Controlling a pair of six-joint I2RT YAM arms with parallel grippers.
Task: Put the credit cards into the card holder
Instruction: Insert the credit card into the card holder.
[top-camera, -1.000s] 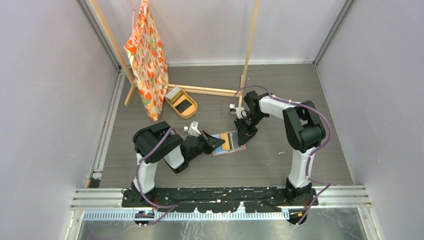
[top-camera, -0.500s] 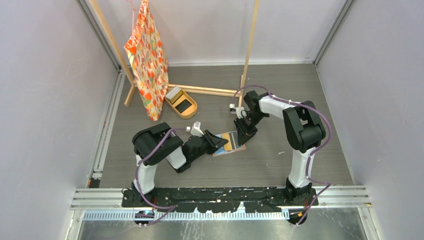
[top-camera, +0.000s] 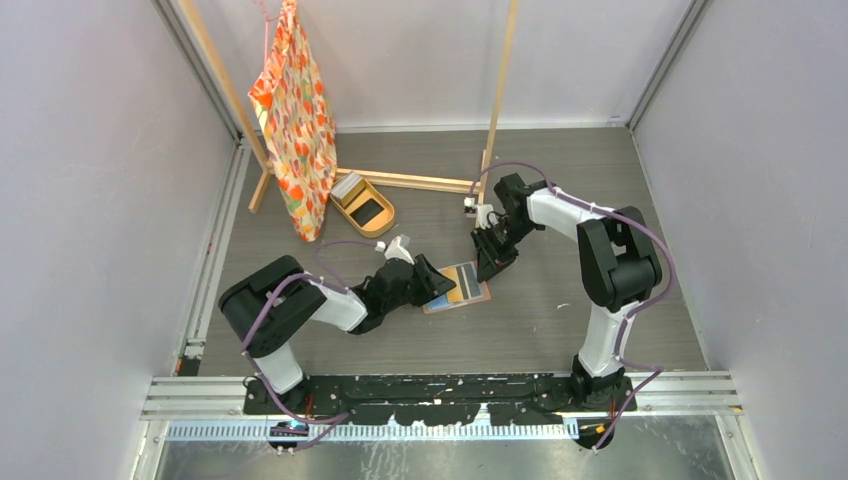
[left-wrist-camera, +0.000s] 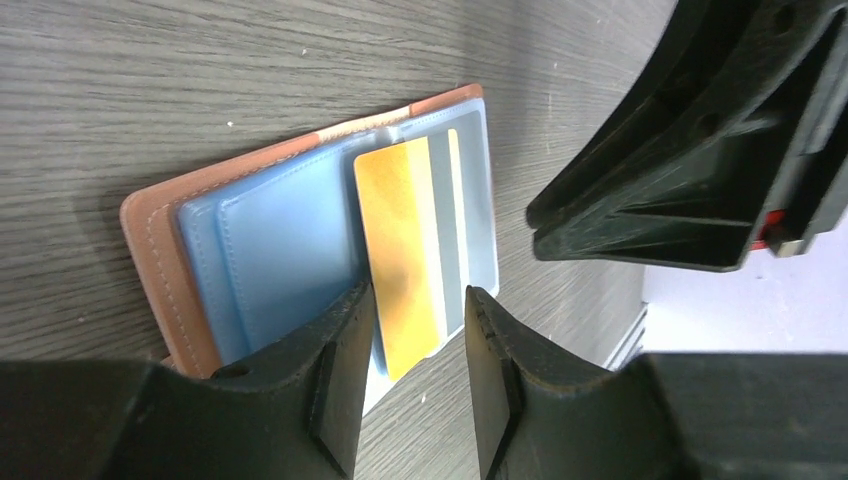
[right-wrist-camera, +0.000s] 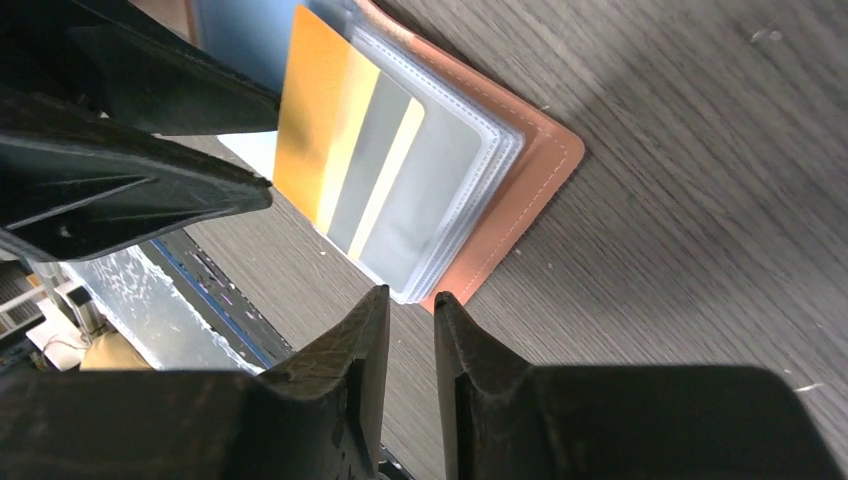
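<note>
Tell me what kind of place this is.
Probably a robot lab work cell: plain white panels enclose a grey tabletop, the left arm and right arm are mounted on a metal rail, and a card holder lies between them.

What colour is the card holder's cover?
Salmon-brown; the card holder shows best in right wrist view.

Top camera overhead, far; both wrist cameras close, opposite sides, sharing card holder (right-wrist-camera: 530, 185).

Framed by the black left claw (left-wrist-camera: 418, 300) is an orange-yellow rectangular plastic card (left-wrist-camera: 400, 230), grey-striped; around it the salmon-brown leather bifold card holder (left-wrist-camera: 150, 240) has pale blue glossy pockets, on grey wood-grain tabletop (left-wrist-camera: 200, 60).
</note>
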